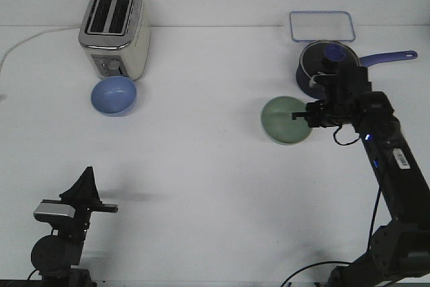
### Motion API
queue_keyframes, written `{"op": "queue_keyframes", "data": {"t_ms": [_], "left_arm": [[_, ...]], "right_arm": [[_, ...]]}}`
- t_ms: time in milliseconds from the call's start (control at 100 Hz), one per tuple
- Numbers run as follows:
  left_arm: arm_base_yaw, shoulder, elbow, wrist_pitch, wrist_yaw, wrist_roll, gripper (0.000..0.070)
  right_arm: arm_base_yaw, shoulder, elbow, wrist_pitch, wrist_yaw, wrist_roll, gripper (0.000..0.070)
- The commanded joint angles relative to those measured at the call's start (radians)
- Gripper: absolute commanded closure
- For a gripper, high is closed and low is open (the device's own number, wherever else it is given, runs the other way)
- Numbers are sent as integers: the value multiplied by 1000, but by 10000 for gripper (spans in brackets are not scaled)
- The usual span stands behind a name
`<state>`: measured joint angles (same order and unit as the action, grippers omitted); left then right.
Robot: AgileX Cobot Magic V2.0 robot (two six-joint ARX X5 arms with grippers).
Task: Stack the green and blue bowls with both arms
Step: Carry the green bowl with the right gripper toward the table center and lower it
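Note:
The pale green bowl (283,122) is right of the table's middle, tilted so its inside faces the camera. My right gripper (297,115) is at its right rim, with one finger inside the bowl, and looks shut on the rim. The light blue bowl (114,95) sits upright on the table at the far left, just in front of the toaster. My left gripper (87,178) is low at the near left, far from both bowls. Its fingers are drawn together to a point and hold nothing.
A cream toaster (114,31) with a white cord stands at the back left, touching distance from the blue bowl. A dark blue lidded saucepan (326,65) with a handle sits just behind my right wrist. A clear container lid (321,26) lies behind it.

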<state>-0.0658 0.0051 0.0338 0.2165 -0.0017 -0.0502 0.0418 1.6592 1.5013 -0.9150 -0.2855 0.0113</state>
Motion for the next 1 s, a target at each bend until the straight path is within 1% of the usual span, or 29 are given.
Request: {"op": "queue_keyframes", "data": {"t_ms": [0, 100, 210, 310, 460, 790, 990], "left_arm": [[0, -2, -20, 10, -2, 8, 689], [0, -2, -20, 10, -2, 8, 689], [0, -2, -20, 10, -2, 8, 689], [0, -2, -20, 10, -2, 8, 689], [0, -2, -20, 10, -2, 8, 689], [0, -2, -20, 10, -2, 8, 689], [0, -2, -20, 10, -2, 8, 689]], "right_arm": [[67, 14, 19, 26, 5, 30, 700], [175, 14, 18, 85, 5, 71, 700], [261, 22, 18, 137, 4, 112, 700], [323, 48, 18, 144, 5, 137, 700], [369, 103, 18, 135, 5, 154, 700], [437, 196, 17, 125, 7, 152, 700], [451, 241, 17, 122, 52, 156, 700]]}}
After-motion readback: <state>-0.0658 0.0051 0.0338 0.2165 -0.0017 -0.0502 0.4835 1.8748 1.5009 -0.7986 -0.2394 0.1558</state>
